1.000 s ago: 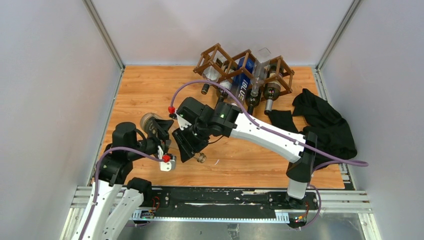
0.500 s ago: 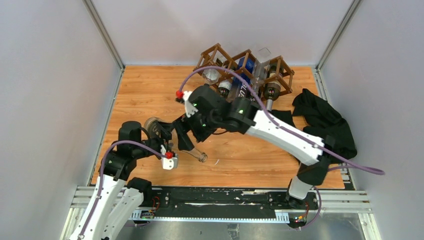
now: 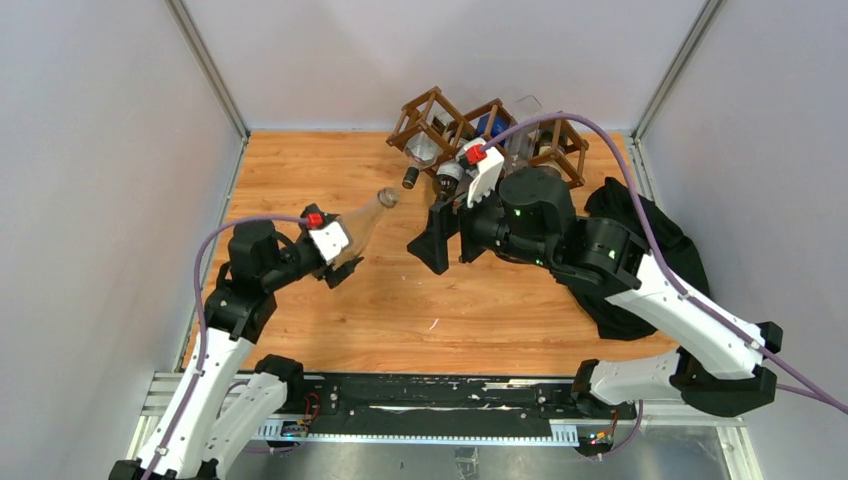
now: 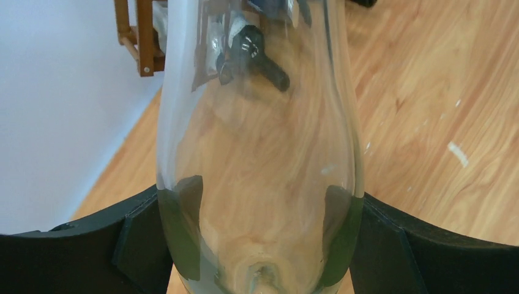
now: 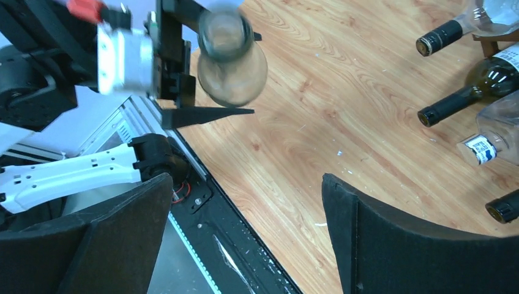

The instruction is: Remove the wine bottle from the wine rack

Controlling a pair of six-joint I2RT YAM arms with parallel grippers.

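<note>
Bright even light, soft shadows, wine bottle motion-blurred

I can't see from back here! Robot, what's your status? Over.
Left pincer shut on bottle. Bottle off rack. Right pincer open, empty. Nothing blocking.

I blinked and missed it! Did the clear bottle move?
Yes. The clear bottle went away from the black rail, nearer the wine rack, held in the left gripper.

Left pincer clamps the clear bottle, seemingly held aloft; right pincer gapes wide, facing left.
</note>
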